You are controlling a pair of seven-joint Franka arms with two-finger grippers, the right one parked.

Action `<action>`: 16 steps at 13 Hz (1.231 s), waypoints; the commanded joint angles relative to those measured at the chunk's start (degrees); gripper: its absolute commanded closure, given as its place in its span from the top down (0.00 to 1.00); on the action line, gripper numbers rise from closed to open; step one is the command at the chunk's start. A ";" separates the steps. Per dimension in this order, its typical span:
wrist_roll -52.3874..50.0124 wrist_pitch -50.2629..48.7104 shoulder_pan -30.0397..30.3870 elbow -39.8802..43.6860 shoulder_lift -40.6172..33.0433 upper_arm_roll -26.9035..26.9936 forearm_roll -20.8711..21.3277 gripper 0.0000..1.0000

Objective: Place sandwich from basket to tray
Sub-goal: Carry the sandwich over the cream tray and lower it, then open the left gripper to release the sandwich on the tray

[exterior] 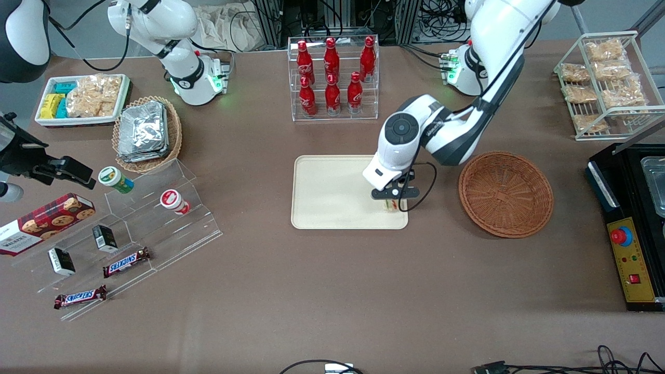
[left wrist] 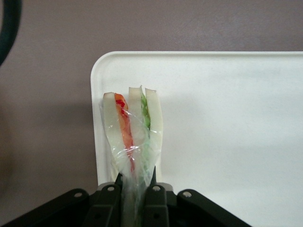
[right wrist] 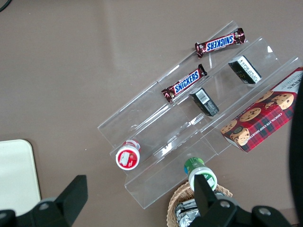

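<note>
Holding the sandwich (left wrist: 132, 137) between closed fingers (left wrist: 110, 201): the gripper (exterior: 393, 202), low over the corner of the tray (exterior: 332, 192) that is nearest to the front camera and nearest to the basket (exterior: 505, 193). Sandwich upright in the grip, pale bread with a red stripe and a green stripe, in clear wrap, just above or touching the tray surface; cannot tell which.

Beside the gripper, toward the working arm's end: the reddish-brown basket, nothing inside. Farther from the front camera than the gripper: a clear rack of red bottles (exterior: 332, 72). Nothing standing between gripper and tray.

Everything on a brown table (exterior: 332, 291). Toward the parked arm's end, well apart from the gripper: a clear stepped stand (exterior: 156, 218) with small cups and chocolate bars (exterior: 126, 262), a tan basket with foil packets (exterior: 144, 134), a white dish with snack packs (exterior: 80, 98). Toward the working arm's end: a wire rack of bagged snacks (exterior: 605, 78).
</note>
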 commanded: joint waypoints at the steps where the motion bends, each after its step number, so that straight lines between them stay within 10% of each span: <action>1: -1.05 4.44 0.25 -1.27 1.95 1.08 2.65 0.00; 6: -1.05 5.69 0.25 -1.63 2.48 1.08 2.66 0.06; 8: -1.23 5.69 0.34 -1.63 2.48 1.08 2.66 1.00; 16: -0.96 -3.52 0.43 1.26 -3.13 0.99 1.69 1.00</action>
